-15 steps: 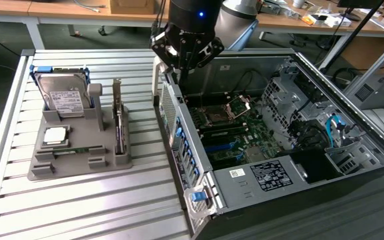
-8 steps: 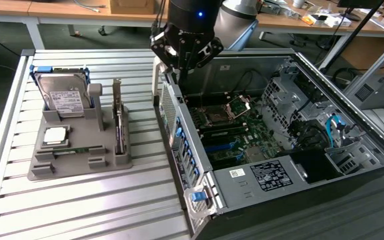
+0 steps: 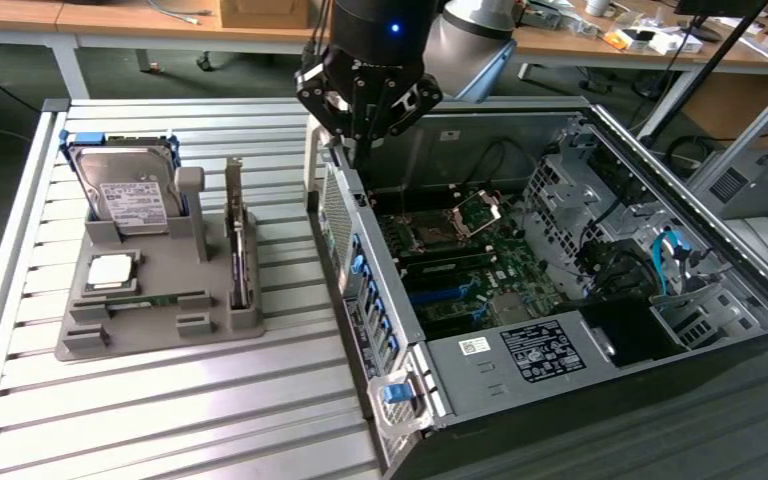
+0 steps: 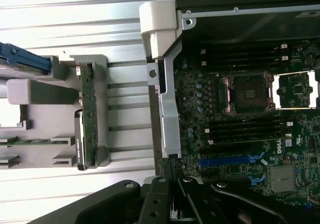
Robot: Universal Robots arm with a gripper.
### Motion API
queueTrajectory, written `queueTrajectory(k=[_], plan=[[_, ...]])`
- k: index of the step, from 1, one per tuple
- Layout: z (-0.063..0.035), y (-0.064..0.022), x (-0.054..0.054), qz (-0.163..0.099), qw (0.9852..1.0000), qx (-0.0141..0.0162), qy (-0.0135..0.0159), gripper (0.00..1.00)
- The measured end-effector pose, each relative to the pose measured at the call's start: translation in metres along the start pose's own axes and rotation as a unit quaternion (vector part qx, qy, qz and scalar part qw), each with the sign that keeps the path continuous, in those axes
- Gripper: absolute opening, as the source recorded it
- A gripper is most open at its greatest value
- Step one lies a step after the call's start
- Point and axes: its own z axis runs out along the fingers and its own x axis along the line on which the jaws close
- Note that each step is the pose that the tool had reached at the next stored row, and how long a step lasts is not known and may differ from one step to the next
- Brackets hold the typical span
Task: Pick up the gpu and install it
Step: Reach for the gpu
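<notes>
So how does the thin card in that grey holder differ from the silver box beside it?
The gpu is thin and dark, standing on edge; the hard drive is boxy and silver with a white label, propped at a tilt. Both sit in the grey holder.

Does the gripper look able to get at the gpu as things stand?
Probably yes. The gpu stands on edge in the grey holder with nothing over its top edge; the gripper hangs above the computer case wall beside it.
</notes>
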Motion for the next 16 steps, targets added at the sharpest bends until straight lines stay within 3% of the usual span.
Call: queueTrajectory(k=[16], plan=[[-0.0001,-0.0003,0.0039,0.0,1.0,0.0,0.0,0.13]])
